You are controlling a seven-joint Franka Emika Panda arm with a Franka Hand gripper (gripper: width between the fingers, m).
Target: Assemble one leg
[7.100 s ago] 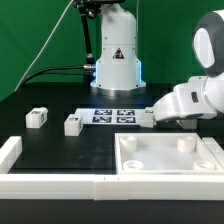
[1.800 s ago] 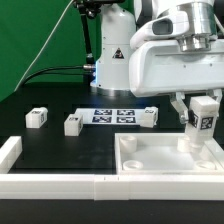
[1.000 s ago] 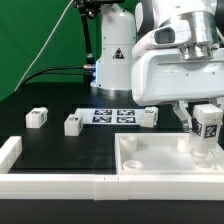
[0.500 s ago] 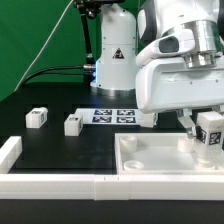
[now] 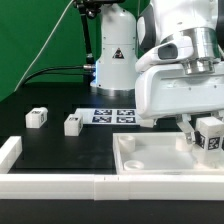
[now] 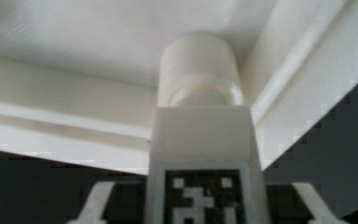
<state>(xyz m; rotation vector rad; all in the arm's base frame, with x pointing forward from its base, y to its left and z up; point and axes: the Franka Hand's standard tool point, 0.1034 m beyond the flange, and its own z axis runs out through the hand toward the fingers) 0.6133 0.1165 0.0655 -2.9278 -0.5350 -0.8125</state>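
One leg (image 5: 209, 140) up in the air, gripped by the fingers (image 5: 192, 127), closed tight on its two sides, tag facing out. Hanging low over the tray (image 5: 160, 166), at the near corner on the exterior view's right. From the wrist view, round tip (image 6: 202, 65) pointing right into that corner, between the tray's walls. Hard to tell if touching the hole or just above it.

Looks like the putting-in step: leg picked up, not yet set in place. Next, probably best to keep it straight, line the tip up with the hole, then go down slowly and push or twist until snug. Only then let go.

Also on the tabletop (image 5: 60, 100): three spare legs (image 5: 37, 118), well apart from the tray, near the marker board (image 5: 108, 116).
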